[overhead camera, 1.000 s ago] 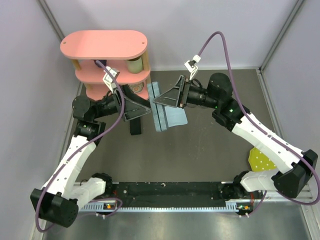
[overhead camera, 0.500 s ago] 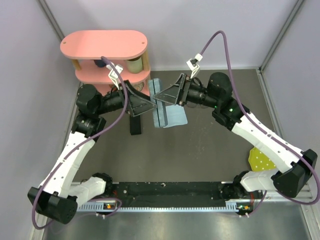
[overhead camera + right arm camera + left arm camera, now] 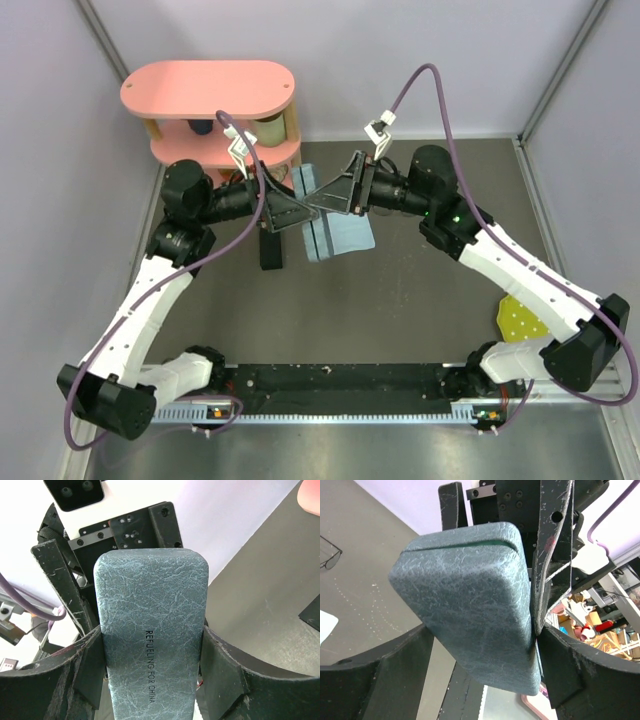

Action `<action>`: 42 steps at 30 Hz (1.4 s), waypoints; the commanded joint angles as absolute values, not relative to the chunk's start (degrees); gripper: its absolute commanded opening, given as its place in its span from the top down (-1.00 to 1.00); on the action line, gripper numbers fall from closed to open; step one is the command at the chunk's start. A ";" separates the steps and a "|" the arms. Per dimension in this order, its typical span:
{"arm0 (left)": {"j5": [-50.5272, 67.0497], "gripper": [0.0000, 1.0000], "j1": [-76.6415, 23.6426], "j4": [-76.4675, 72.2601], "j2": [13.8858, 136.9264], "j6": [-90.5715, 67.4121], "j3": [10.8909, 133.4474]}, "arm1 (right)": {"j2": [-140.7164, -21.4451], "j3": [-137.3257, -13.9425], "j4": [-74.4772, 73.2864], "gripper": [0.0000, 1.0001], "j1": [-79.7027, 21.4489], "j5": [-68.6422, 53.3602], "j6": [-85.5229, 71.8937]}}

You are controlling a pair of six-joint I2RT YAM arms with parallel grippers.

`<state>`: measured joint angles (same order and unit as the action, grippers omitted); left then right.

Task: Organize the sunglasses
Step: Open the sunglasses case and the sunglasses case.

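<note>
Two grippers faced each other above the tabletop's (image 3: pixel 400 320) middle: the right gripper (image 3: pixel 150 665) clamped the grey-blue case (image 3: pixel 150 615), the left gripper (image 3: pixel 480 665) stood wide open around its other end, and the wire-frame sunglasses (image 3: pixel 327 556) lay on the tabletop below.

Two cases: grey-blue case (image 3: pixel 150 645), black case (image 3: pixel 272 252). One wire-frame sunglasses (image 3: pixel 329 557). One pink shelf (image 3: pixel 210 95).
</note>
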<state>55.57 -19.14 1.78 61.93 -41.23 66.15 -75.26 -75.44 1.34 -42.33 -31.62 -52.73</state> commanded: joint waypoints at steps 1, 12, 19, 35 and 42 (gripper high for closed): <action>59.33 -0.54 -18.64 -8.00 62.06 -46.05 63.28 | -74.09 -78.66 11.77 1.00 -43.33 -35.07 -56.42; 63.54 0.17 -12.57 -19.32 60.03 -55.19 57.57 | -72.42 -74.09 27.32 1.00 -41.22 -38.93 -66.17; 64.51 0.36 -10.90 -26.36 60.21 -63.62 54.23 | -70.93 -71.72 33.21 1.00 -41.22 -39.81 -67.41; 65.57 1.00 -10.37 -29.88 60.03 -68.03 52.82 | -67.50 -67.68 46.40 1.00 -40.87 -41.22 -72.07; 67.50 1.00 -10.28 -36.90 60.56 -74.42 52.03 | -66.89 -66.80 50.71 1.00 -40.78 -42.45 -73.56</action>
<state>66.08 -12.60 -33.87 59.72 -71.64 54.46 -74.98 -64.14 32.05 -41.45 -39.05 -68.69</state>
